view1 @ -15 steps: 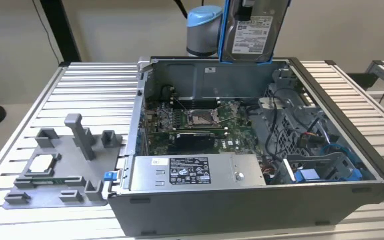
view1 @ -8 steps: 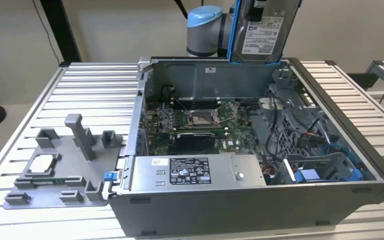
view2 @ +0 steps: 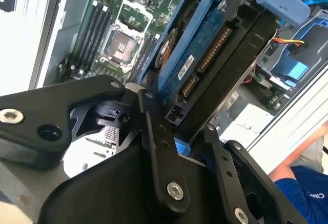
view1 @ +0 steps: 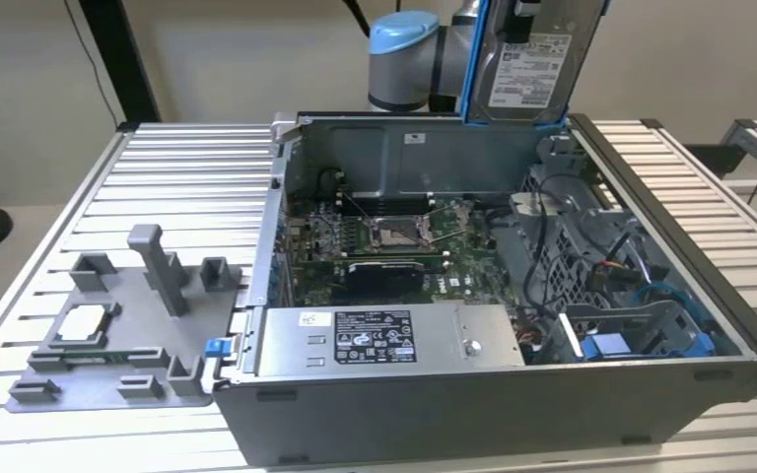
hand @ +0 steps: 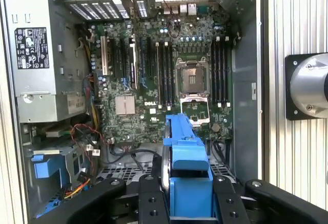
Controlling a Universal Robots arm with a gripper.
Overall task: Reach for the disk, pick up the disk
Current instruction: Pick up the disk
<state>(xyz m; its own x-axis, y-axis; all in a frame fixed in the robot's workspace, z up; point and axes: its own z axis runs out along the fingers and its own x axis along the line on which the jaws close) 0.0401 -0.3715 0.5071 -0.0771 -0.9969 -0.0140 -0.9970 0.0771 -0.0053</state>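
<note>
One disk, silver-grey with a white label and framed in bright blue plastic, hangs upright above the rear wall of the open computer case in the exterior view, lifted clear of the machine beneath it. From my remote station I see the gripper clamped on the disk: in both wrist views its black fingers press against either side of the blue bracket, with the drive's circuit board and connector edge facing the second wrist camera. Below the raised drive lies the green motherboard with its bare processor socket and rows of memory slots. A grey power supply with a black label sits along the case's near side in the exterior view, and blue drive bays fill the corner toward the exterior view's right. To the exterior view's left of the case, a grey plastic fixture rests on the slatted metal table, holding a small white-topped chip. A person's blue sleeve shows in the second wrist view.
</note>
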